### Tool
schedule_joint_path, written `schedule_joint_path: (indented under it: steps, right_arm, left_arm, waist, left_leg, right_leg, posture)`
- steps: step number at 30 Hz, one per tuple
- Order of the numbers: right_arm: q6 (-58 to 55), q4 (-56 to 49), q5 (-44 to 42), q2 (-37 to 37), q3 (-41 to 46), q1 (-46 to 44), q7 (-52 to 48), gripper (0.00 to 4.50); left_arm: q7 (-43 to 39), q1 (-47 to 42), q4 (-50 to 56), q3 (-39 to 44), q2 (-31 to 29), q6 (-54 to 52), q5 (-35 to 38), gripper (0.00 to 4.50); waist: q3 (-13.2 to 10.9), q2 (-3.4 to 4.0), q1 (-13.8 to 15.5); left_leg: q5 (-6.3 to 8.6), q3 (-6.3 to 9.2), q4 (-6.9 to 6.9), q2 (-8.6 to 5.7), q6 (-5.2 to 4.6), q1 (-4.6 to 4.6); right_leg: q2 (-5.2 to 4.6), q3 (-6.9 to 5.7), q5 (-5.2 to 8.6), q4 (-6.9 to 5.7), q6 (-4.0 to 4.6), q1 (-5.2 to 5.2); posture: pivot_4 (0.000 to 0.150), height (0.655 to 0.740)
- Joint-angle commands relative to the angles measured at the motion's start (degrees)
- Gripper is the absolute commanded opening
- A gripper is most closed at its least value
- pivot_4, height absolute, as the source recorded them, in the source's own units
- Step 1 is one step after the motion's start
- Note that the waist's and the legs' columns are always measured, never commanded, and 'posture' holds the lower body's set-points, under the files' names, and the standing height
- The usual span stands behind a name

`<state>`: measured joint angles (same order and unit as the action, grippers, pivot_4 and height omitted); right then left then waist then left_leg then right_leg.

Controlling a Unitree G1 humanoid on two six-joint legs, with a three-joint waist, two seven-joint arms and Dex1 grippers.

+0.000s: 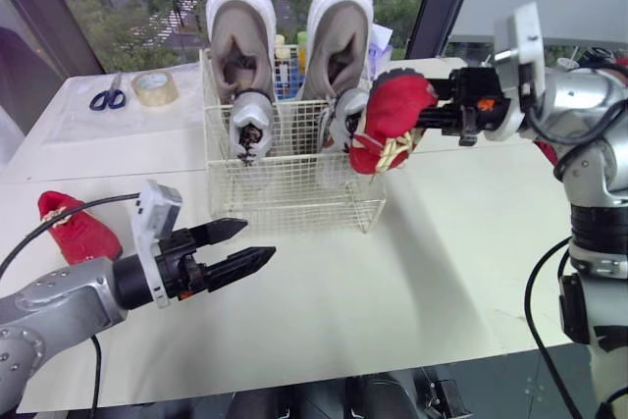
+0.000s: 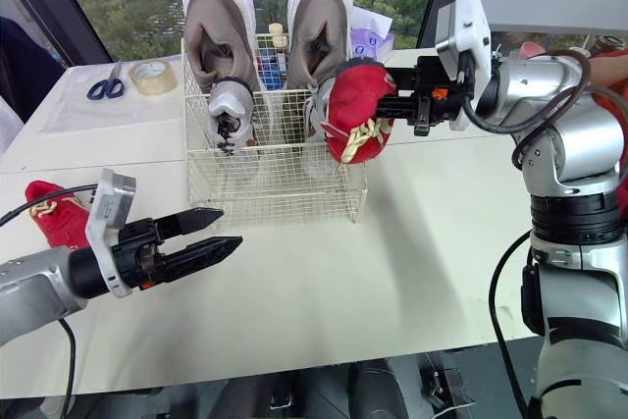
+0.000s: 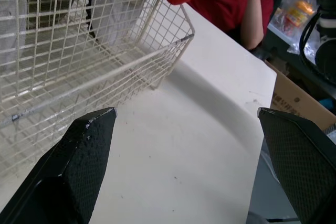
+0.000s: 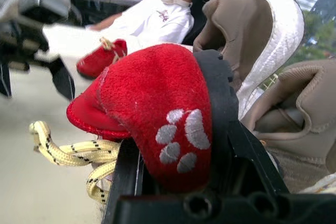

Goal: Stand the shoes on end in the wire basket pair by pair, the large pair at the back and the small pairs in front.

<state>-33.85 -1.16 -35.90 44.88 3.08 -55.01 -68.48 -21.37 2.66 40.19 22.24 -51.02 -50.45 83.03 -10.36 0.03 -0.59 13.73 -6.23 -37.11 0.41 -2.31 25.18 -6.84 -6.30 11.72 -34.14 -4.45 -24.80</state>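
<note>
Right hand (image 1: 412, 117) grips red shoe (image 1: 392, 103) beside wire basket (image 1: 294, 195); left hand (image 1: 258, 240) open.

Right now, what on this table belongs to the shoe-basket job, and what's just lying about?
Job: white wire basket; large beige shoes with white soles; red fabric shoe with yellow laces, held; second red shoe on table.
Lying about: blue-handled scissors; tan tape roll.
</note>
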Motion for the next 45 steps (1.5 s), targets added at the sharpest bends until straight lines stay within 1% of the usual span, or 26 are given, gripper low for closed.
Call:
schedule_joint_path:
  steps: [1,2,3,7,8,9,13,15,18,20,24,26,27,29,32,34,39,43,45]
  right_arm:
    - [-5.0,-4.6,-4.8,2.8,4.7,-3.4,1.4,0.88]
    - [-5.7,-5.1,-5.3,3.0,4.9,-3.4,1.7,0.88]
    - [-6.3,-5.6,-5.6,2.9,4.9,-3.2,2.0,0.88]
    - [-6.8,-6.9,-5.9,2.1,4.2,-1.9,2.6,0.88]
    - [-6.4,-6.8,-5.6,1.4,3.8,-1.4,2.7,0.88]
    - [-5.7,-6.6,-5.2,0.5,3.3,-0.9,2.9,0.88]
    - [-0.8,-4.3,-1.2,-2.5,0.2,0.9,2.5,0.88]
    - [1.8,-2.9,0.9,-3.3,-1.6,1.9,1.4,0.88]
    - [4.3,-1.3,2.9,-3.6,-3.1,3.2,0.0,0.88]
    - [5.4,0.1,4.0,-3.8,-4.0,4.2,-1.0,0.88]
    - [6.0,2.3,4.5,-4.7,-4.6,5.9,-1.8,0.88]
    - [5.9,2.9,4.3,-5.4,-4.3,6.2,-1.6,1.63]
    - [5.7,3.0,4.2,-5.7,-4.2,6.7,-1.5,1.91]
    - [5.7,3.3,4.4,-6.0,-4.0,7.7,-1.2,2.93]
    - [6.1,3.4,5.2,-5.7,-3.8,8.9,-0.9,4.47]
    - [4.7,2.6,4.7,-4.9,-2.8,9.1,-0.5,4.47]
    - [-2.6,-3.6,0.0,-0.8,1.1,9.7,0.9,4.47]
    - [-6.2,-7.2,-1.5,2.0,3.0,10.6,2.2,4.47]
    - [-9.6,-7.8,-4.2,3.2,5.3,9.5,3.3,4.47]
  left_arm:
    - [-1.2,0.4,0.3,0.2,0.4,1.5,-0.6,4.44]
    - [-1.4,0.5,0.2,0.1,0.4,1.5,-0.8,4.44]
    - [-1.7,0.4,0.1,-0.1,0.5,1.5,-1.0,4.44]
    - [-2.5,-0.3,-0.7,-0.9,0.7,1.7,-2.2,4.44]
    - [-2.7,-0.6,-1.0,-1.2,0.7,1.7,-2.5,4.44]
    - [-3.0,-0.8,-1.2,-1.5,0.7,1.7,-2.8,4.44]
    - [-4.0,-1.1,-1.5,-2.2,0.7,1.6,-3.9,4.44]
    - [-4.1,-0.9,-1.3,-2.1,0.7,1.6,-4.0,4.44]
    - [-4.2,-0.3,-0.4,-1.7,-0.1,1.4,-4.4,4.44]
    - [-2.4,0.5,0.6,-0.4,-1.7,0.3,-2.9,4.44]
    - [1.4,0.5,2.3,0.6,-6.2,-1.6,-4.7,4.44]
    - [0.8,0.2,2.5,1.0,-6.9,-1.1,-4.2,4.50]
    - [-0.1,-0.1,2.4,1.8,-7.0,-0.6,-3.5,4.50]
    - [-2.3,-0.6,1.9,2.9,-7.0,0.3,-2.7,4.50]
    - [-2.8,-1.1,0.6,3.4,-7.0,0.1,-3.1,4.50]
    - [-3.2,-1.6,-0.5,4.0,-6.8,0.4,-3.5,4.50]
    - [-4.0,-2.5,-3.8,6.7,-8.0,-0.6,0.1,4.50]
    - [-2.8,-2.5,-7.3,8.8,-8.3,-1.7,5.9,4.50]
    - [-0.9,-2.3,-8.8,11.3,-8.4,-1.7,8.4,4.50]
  waist:
    - [0.0,0.02,0.2]
    - [0.0,0.02,0.2]
    - [0.0,0.02,0.1]
    - [0.0,0.01,0.0]
    - [0.0,0.01,0.0]
    - [0.0,0.01,0.0]
    - [0.0,0.01,0.0]
    - [0.0,0.01,0.1]
    - [0.0,0.01,0.1]
    - [0.0,0.00,0.1]
    - [0.0,-0.01,0.1]
    - [0.0,0.00,0.2]
    - [0.0,0.00,0.2]
    - [0.0,0.00,0.1]
    - [0.0,0.01,0.0]
    - [0.0,0.01,0.0]
    - [0.0,0.01,0.2]
    - [0.0,0.01,0.0]
    - [0.0,0.01,0.0]
  left_leg:
    - [-0.08,0.00,-0.01,0.00,0.13,0.20]
    - [-0.20,0.00,-0.02,0.00,0.32,0.33]
    - [-0.19,0.00,-0.02,-0.01,0.31,0.34]
    - [-0.16,0.00,-0.01,0.00,0.25,0.31]
    - [-0.03,0.00,-0.01,0.00,0.03,0.29]
    - [-0.03,0.00,-0.02,0.00,0.03,0.29]
    - [-0.05,-0.02,-0.03,-0.01,0.04,0.25]
    - [-0.19,-0.05,-0.04,-0.01,0.24,0.25]
    - [-0.24,-0.06,-0.07,-0.02,0.14,0.26]
    - [-0.25,-0.08,-0.08,-0.03,0.12,0.26]
    - [-0.25,-0.06,-0.10,-0.02,0.13,0.20]
    - [-0.19,-0.06,-0.11,-0.02,0.22,0.18]
    - [-0.18,-0.06,-0.11,-0.03,0.23,0.18]
    - [-0.18,-0.06,-0.11,-0.04,0.23,0.20]
    - [-0.19,-0.06,-0.10,-0.02,0.24,0.20]
    - [-0.22,-0.06,-0.10,-0.02,0.21,0.18]
    - [-0.21,-0.05,-0.10,-0.01,0.24,0.20]
    - [-0.19,-0.05,-0.10,0.01,0.25,0.19]
    - [-0.19,-0.04,-0.10,0.03,0.25,0.18]
  right_leg:
    - [-0.01,0.00,-0.02,-0.02,0.03,-0.08]
    - [-0.01,-0.01,-0.04,-0.01,0.05,-0.18]
    - [-0.01,-0.02,-0.04,-0.01,0.05,-0.17]
    - [0.00,-0.05,-0.04,0.01,0.04,-0.12]
    - [0.01,-0.06,-0.04,0.01,0.04,-0.10]
    - [0.01,-0.06,-0.04,0.01,0.04,-0.10]
    - [0.05,-0.09,-0.05,0.00,0.02,-0.03]
    - [0.08,-0.12,-0.06,-0.02,0.00,-0.03]
    - [0.09,-0.14,-0.08,-0.01,-0.04,0.00]
    - [0.13,-0.14,-0.13,-0.01,-0.14,0.00]
    - [0.14,-0.16,-0.16,-0.02,-0.20,0.08]
    - [0.14,-0.17,-0.14,-0.02,-0.16,0.10]
    - [0.16,-0.17,-0.08,-0.01,-0.06,0.10]
    - [0.17,-0.17,-0.07,-0.01,-0.04,0.08]
    - [0.21,-0.17,-0.09,-0.03,-0.08,0.06]
    - [0.25,-0.17,-0.16,-0.05,-0.21,0.08]
    - [0.26,-0.17,-0.16,-0.04,-0.21,0.06]
    - [0.16,-0.16,-0.10,-0.04,-0.11,0.06]
    - [0.15,-0.16,-0.09,-0.05,-0.10,0.06]
  posture:
    - [0.150,0.7400]
    - [0.150,0.7400]
    - [0.150,0.7400]
    - [0.150,0.7400]
    - [0.150,0.7400]
    - [0.150,0.7400]
    - [0.150,0.7400]
    - [0.150,0.7400]
    - [0.150,0.7400]
    - [0.150,0.7400]
    - [0.150,0.7400]
    - [0.150,0.7400]
    - [0.150,0.7400]
    - [0.150,0.7400]
    - [0.150,0.7400]
    - [0.150,0.7400]
    - [0.150,0.7400]
    - [0.150,0.7400]
    - [0.150,0.7400]
